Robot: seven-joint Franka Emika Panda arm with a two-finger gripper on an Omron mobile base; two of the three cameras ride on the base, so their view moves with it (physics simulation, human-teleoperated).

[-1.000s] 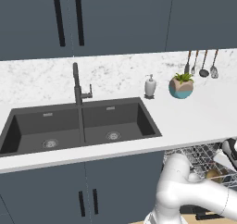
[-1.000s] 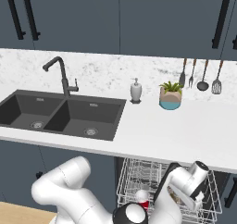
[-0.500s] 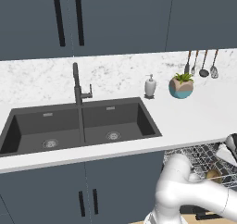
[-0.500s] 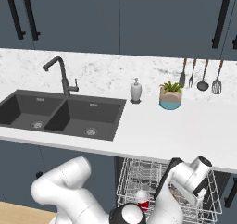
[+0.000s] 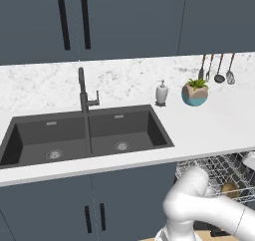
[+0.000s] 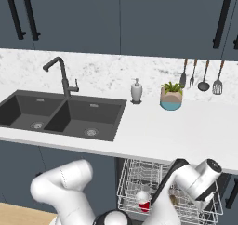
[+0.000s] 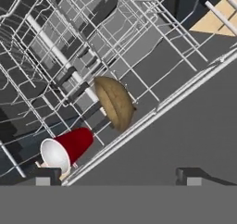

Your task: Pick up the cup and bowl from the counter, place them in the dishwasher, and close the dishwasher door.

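The brown wooden bowl [image 7: 115, 102] rests tilted on its edge among the wires of the dishwasher's silver rack [image 7: 69, 42]. It also shows through the rack [image 5: 209, 168] as a tan spot, the bowl [image 5: 229, 187]. A red cup [image 7: 69, 146] with a white end lies on its side in the rack a short way from the bowl; from the right base it is the cup [image 6: 143, 201]. My gripper [image 7: 118, 177] hangs above them, open, with nothing between its fingertips [image 7: 44, 177]. The dark grey dishwasher door [image 7: 185, 135] lies open beside the rack.
The white marbled counter [image 6: 176, 126] carries a soap bottle [image 6: 136, 91] and a tan-and-teal plant pot [image 6: 171, 97]. A dark double sink [image 6: 60, 115] with a black tap is set in it. Utensils [image 6: 203, 75] hang on the wall. My own arm crowds the space before the rack [image 6: 139, 173].
The hand has drifted slightly to the right over the rack. Counter, sink and rack stand as before.
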